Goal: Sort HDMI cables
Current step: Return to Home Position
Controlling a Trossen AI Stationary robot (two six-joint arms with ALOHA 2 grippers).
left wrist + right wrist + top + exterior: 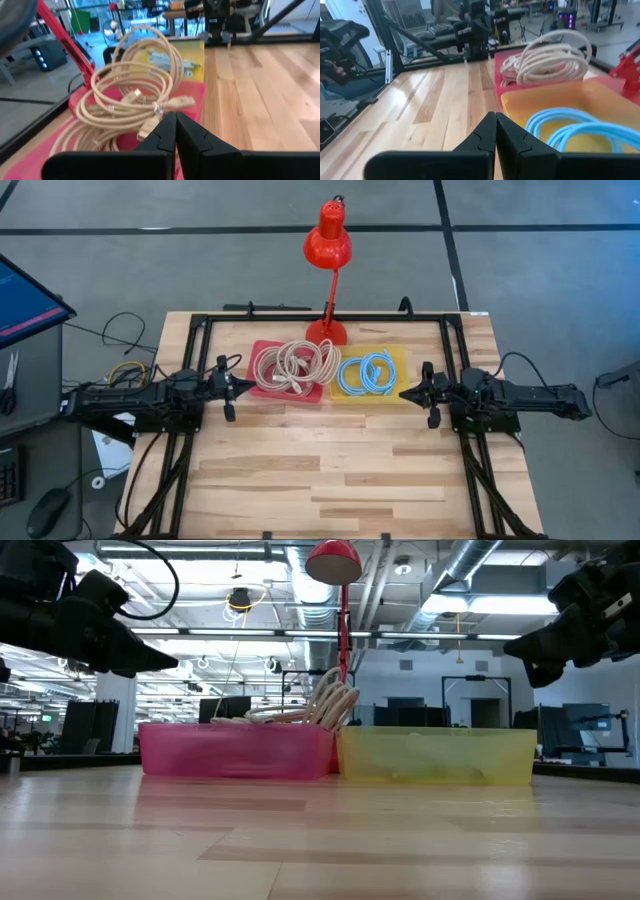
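Several beige coiled HDMI cables [296,367] lie piled in a pink tray [262,352]; one coil leans up above the tray's rim [335,700]. Two light blue coils [365,373] lie flat in a yellow tray [398,356] beside it. My left gripper [250,387] hovers shut just left of the pink tray, pointing at it, and holds nothing [175,122]. My right gripper [403,393] hovers shut just right of the yellow tray, pointing at it, also with nothing in it [495,122].
A red desk lamp [328,240] stands behind the two trays, its base [326,332] at the table's far edge. Bare wooden tabletop [330,470] stretches from the trays to the near edge. A black frame [200,330] runs around the table.
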